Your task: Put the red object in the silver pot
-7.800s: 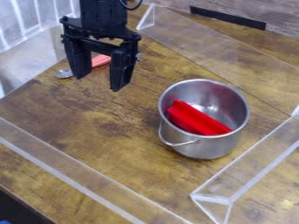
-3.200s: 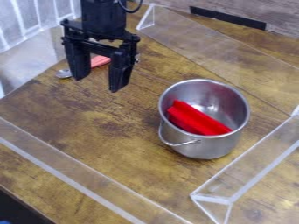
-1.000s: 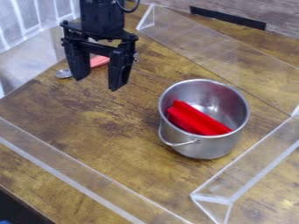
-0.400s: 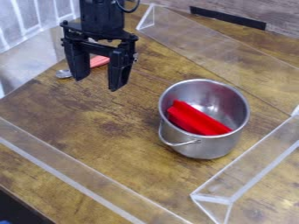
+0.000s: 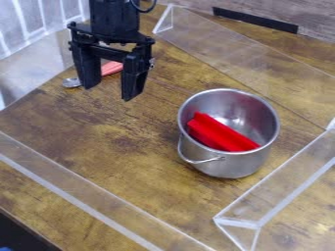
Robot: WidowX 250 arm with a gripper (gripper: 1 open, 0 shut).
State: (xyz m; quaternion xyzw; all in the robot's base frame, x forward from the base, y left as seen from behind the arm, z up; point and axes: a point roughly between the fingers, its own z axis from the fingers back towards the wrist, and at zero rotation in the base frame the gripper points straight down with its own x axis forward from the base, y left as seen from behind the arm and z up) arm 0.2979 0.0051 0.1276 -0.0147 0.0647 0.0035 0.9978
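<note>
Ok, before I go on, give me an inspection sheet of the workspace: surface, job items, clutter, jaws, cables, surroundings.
Surface: brown wood-look tabletop, no spill seen.
Job items: red block lies inside the silver pot, slanting across it; wire handle hangs on the pot's outer side.
Clutter: small spoon with a pinkish-red handle, partly hidden behind the arm.
Jaws: open, above the table, away from the pot, nothing held.
Cables: thin dark cable by the arm at the top edge.
Surroundings: clear plastic-like rails border the work area; dark strip at the far edge.
</note>
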